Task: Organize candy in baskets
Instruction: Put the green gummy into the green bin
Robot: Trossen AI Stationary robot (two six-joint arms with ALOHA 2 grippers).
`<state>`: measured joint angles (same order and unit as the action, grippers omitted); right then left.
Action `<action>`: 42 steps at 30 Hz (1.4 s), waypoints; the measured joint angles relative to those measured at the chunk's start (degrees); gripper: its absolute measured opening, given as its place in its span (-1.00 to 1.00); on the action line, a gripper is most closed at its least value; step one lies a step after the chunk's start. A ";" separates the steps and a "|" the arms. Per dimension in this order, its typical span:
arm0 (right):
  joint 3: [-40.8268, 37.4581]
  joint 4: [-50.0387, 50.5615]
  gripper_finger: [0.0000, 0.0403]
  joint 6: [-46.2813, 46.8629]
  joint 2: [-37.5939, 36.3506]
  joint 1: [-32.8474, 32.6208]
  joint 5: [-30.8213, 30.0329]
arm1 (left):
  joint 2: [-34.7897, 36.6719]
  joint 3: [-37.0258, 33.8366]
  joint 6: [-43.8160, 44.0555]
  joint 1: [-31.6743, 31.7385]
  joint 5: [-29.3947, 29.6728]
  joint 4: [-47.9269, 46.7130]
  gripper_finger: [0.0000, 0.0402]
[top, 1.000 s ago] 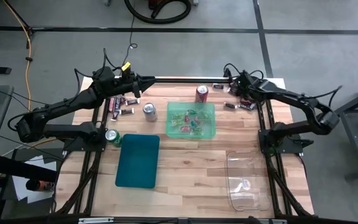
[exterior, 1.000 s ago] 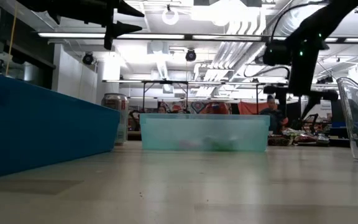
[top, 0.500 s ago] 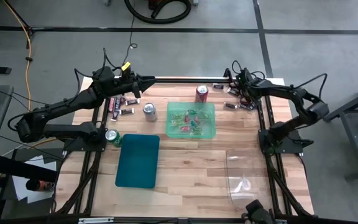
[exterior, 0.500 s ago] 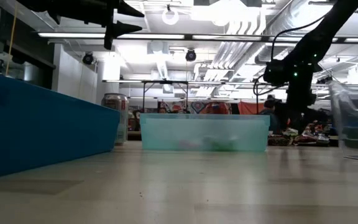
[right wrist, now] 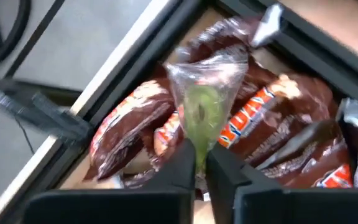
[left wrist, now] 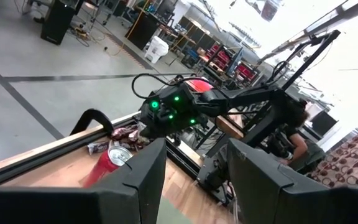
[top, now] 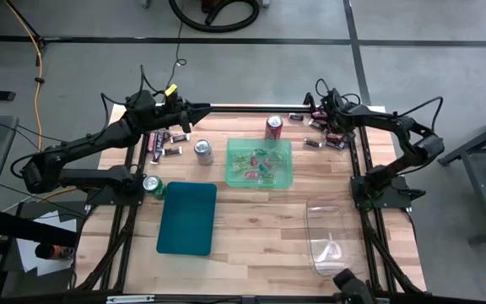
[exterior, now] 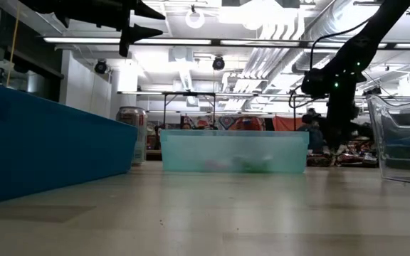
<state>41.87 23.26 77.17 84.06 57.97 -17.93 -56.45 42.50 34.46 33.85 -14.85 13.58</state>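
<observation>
Green candy (right wrist: 199, 115): 1, right gripper (right wrist: 199, 163) pinching | baskets: 3

This is a robotics lab or workshop: a concrete floor (top: 445, 76) marked with dark tape lines, exposed ceiling ducts (exterior: 276, 28) and strip lights, and workbenches (exterior: 191, 107) crowded with equipment behind the wooden table (top: 260, 219).

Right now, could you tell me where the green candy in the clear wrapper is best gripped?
By its twisted wrapper tail, from above. The green candy lies on brown bars, its tail toward the right tool, which is shut on it.
</observation>
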 joint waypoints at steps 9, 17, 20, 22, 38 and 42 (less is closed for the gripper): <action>0.17 -4.00 -0.98 -20.47 -16.44 -9.84 -4.50 | 0.00 0.00 1.49 -0.02 0.00 -0.02 -0.21; 0.24 -18.68 -0.99 -49.29 -29.58 -27.35 15.61 | 0.00 0.00 1.41 -0.02 0.01 -0.06 -0.21; 0.26 -20.44 -1.00 -52.67 -30.74 -33.02 20.04 | 0.00 0.00 1.36 -0.02 0.04 -0.04 -0.21; 0.26 -20.19 -1.00 -53.68 -30.56 -36.24 20.21 | -0.02 0.00 1.36 -0.02 0.04 -0.18 -0.21; 20.55 10.08 -1.00 -73.55 -5.59 -44.24 23.78 | -0.02 0.00 2.93 -0.02 0.04 -0.28 -0.21; 21.37 16.51 -1.00 -77.04 2.41 -43.28 25.99 | -0.02 0.00 2.95 -0.04 0.04 -0.30 -0.21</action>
<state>63.23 39.77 0.13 86.46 14.68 8.06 -56.47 42.50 37.41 33.80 -14.81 13.28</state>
